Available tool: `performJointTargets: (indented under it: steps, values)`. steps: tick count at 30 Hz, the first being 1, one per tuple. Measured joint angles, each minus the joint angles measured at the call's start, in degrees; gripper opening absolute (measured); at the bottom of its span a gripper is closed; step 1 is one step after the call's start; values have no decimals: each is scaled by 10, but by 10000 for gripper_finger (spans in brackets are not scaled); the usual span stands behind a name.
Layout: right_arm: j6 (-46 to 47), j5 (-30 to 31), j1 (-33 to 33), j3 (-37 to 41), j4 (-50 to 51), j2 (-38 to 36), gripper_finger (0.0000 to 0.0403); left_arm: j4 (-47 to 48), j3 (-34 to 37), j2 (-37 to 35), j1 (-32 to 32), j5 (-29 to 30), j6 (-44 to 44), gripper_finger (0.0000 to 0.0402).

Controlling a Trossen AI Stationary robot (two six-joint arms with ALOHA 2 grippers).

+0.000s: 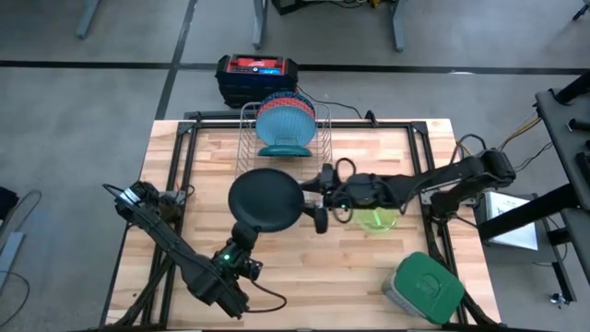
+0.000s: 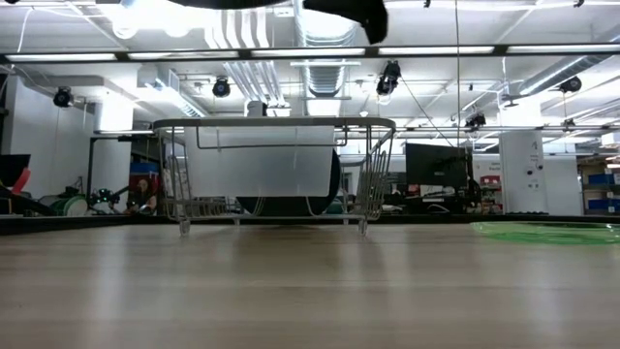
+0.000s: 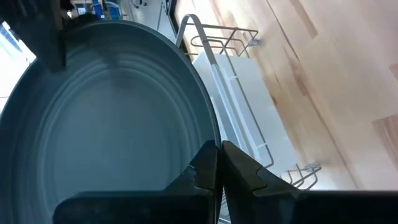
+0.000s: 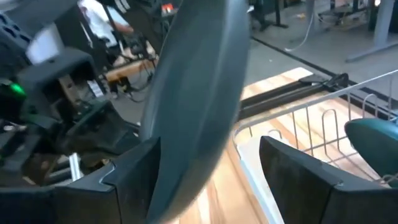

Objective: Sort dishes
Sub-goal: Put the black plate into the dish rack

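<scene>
A dark green plate [image 1: 265, 198] is held up over the table's middle, near side of the silver wire rack [image 1: 286, 129]. In the rack stand a red-patterned plate [image 1: 286, 115] and a light blue one [image 1: 284, 148] on edge. My left gripper [image 1: 244, 231] is shut on the green plate's near rim. My right gripper [image 1: 318, 201] is open, with a finger on either side of the plate's right rim [image 4: 205, 124]. A neon-green bowl [image 1: 378, 219] sits on the table under my right arm. In the low view the plate [image 2: 242, 3] shows at the top, above the rack [image 2: 276, 174]. My left gripper pinches the dark green plate's near rim [image 3: 208, 146] between its two fingers [image 3: 239, 171], coming slanting from the table's near side. The plate is lifted clear of the table, tilted steeply. My right gripper stands open around the plate's right rim; whether a finger [image 4: 134, 174] touches it, I cannot tell.
A grey container with a green lid [image 1: 424, 286] stands at the table's near right corner. A black and red case [image 1: 256, 76] lies on the floor beyond the far edge. Bare wood shows at the table's left and near middle.
</scene>
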State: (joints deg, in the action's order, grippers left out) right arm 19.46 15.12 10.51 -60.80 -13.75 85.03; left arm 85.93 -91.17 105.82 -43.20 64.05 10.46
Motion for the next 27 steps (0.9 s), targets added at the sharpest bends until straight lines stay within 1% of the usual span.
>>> performJointTargets:
  steps: [4,8,11,16,17,19,24,27]
  values:
    - [-25,0,0,-57,41,43,254,-3,0,0,1,0,20,1]
    - [-49,0,0,-95,58,77,216,-3,0,0,2,0,42,11]
    - [-61,0,-1,-108,65,91,164,-3,0,0,3,0,84,19]
    - [-86,-6,0,-112,58,95,40,1,1,0,5,-24,113,43]
    - [-97,-2,1,-111,63,95,26,-4,1,0,5,-17,120,51]
    - [-106,4,0,-111,68,94,23,4,1,-2,5,-13,145,69]
    - [-122,88,-5,-110,108,73,27,40,1,-21,-2,-4,212,112]
    - [-142,125,-11,-110,148,57,27,40,1,-46,-9,0,222,121]
